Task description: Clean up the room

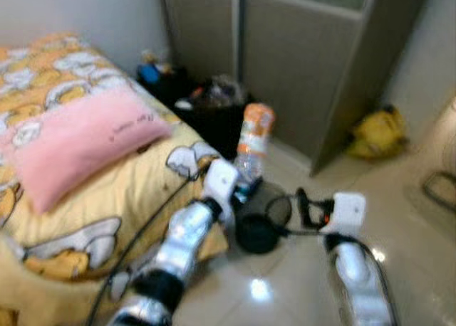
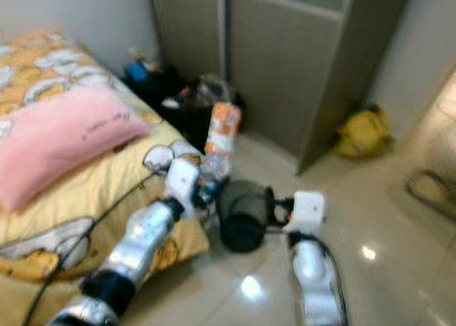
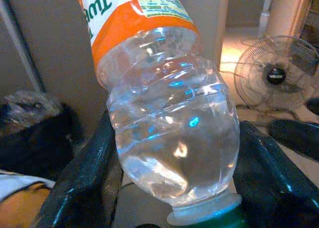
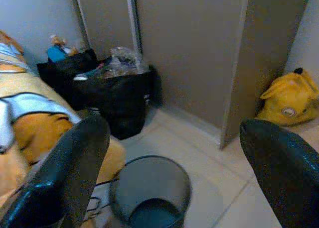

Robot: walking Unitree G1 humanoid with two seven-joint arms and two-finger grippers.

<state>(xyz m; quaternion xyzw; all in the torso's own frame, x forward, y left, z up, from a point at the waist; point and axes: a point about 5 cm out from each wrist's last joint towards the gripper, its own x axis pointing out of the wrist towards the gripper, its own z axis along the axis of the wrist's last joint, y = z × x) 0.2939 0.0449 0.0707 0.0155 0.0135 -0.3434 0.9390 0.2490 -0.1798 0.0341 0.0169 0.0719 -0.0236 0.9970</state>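
- The left claw (image 1: 241, 178) is clenched on a clear plastic water bottle (image 1: 253, 142), gripping near the green cap end, so the bottle stands upside down with its orange-and-white label uppermost.
- The bottle hangs just above and a little to the bed side of the black mesh wastebasket (image 4: 150, 190), which stands on the tiled floor (image 1: 399, 219) near the bed's corner.
- The right claw (image 1: 306, 208) is released, its fingers spread wide, and hovers to the right of the wastebasket, holding nothing.
- The step in hand looks like dropping the bottle in the bin. To do it well, carry the bottle over the middle of the wastebasket's mouth before letting go; released where it is now, it could strike the rim and roll away.
- The bottle is light and slick, so a low release over the opening is safer than a toss.
- On the label, large green letters reading "Tw" can be made out in the left wrist view; the small print is too fine to read.
- The pink pillow (image 1: 78, 144) on the yellow cartoon bedspread (image 1: 107, 198) carries dark script, too blurred to read.
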